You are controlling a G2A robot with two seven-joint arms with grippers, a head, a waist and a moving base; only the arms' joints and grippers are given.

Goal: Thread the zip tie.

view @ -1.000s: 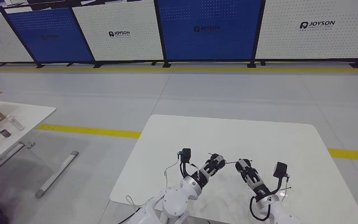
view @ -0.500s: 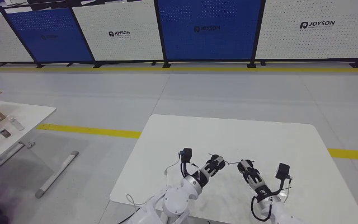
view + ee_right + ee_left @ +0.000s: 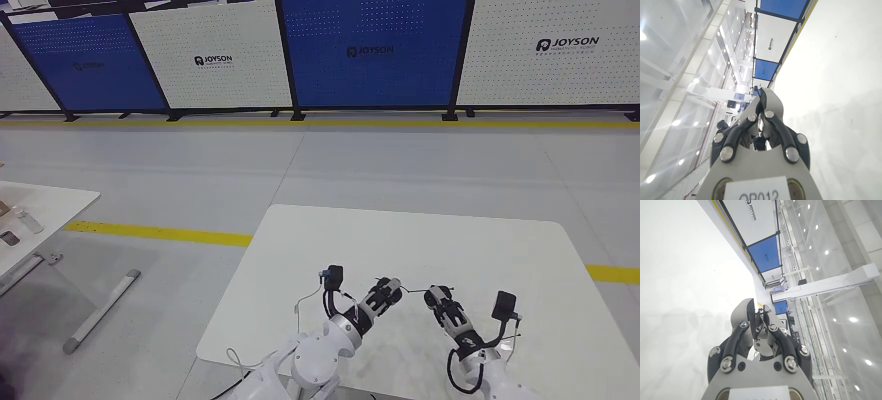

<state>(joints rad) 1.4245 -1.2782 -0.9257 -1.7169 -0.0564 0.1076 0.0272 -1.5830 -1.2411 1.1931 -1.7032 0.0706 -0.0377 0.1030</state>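
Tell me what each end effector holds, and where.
Right end effector pinches the zip tie just below its head; left end effector has its fingers slightly open around its strap.

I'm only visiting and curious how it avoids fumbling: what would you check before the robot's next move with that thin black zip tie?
1. Left gripper pinches the thin black plastic zip tie between its fingers: no, they are slightly open around it.
2. Right gripper shut on the tie, a small blocky end sticking out in front: ok.
3. Both grippers over the white table, pointing toward each other: ok.
4. Tie's tip lined up with the slot in its head: cannot tell.
5. Tie already threaded through: cannot tell.
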